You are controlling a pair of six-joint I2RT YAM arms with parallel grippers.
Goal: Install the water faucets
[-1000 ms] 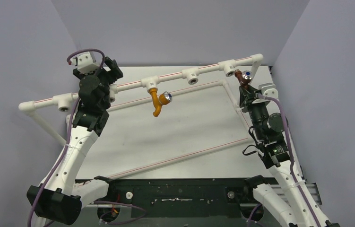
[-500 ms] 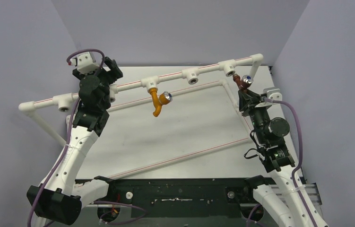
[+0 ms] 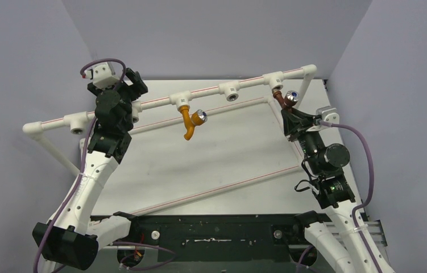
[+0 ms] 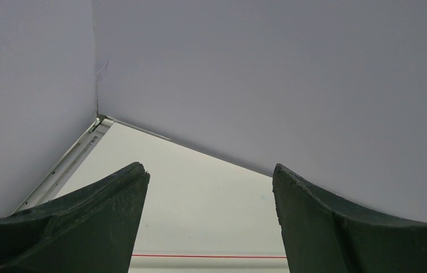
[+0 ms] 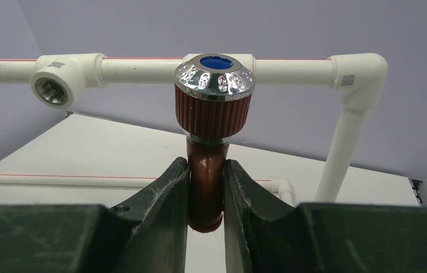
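**Right gripper [image 5: 206, 170] and red faucet [image 5: 214, 108], far right corner of the tabletop [image 3: 211, 165].** The jaws are pinched narrow on the faucet's spout. The silver knob stands above the fingers in the wrist view. The faucet's inlet end meets the rightmost socket [image 3: 273, 81] of the rail [image 3: 205, 91]. Whether the thread has bitten cannot be told.

**Change over the last second.** The right wrist has rolled, carrying the faucet with it. Seen from above, the knob has swung leftward and the faucet body now lies closer under its socket. The grip has not loosened. This reads as lining the faucet up with its socket, so the faucet is probably not yet threaded and still needs screwing turns, with re-gripping between them.

**Orange faucet [image 3: 188, 122].** It hangs, unmoved, from a socket near the middle of the far edge and appears already installed. That puts 1 of 2 done. An empty socket [image 3: 231, 91] separates the 2 faucets.

**Left gripper [image 4: 208, 170].** The jaws are spread wide with nothing between them. It is parked as before by the rail near the far left corner.
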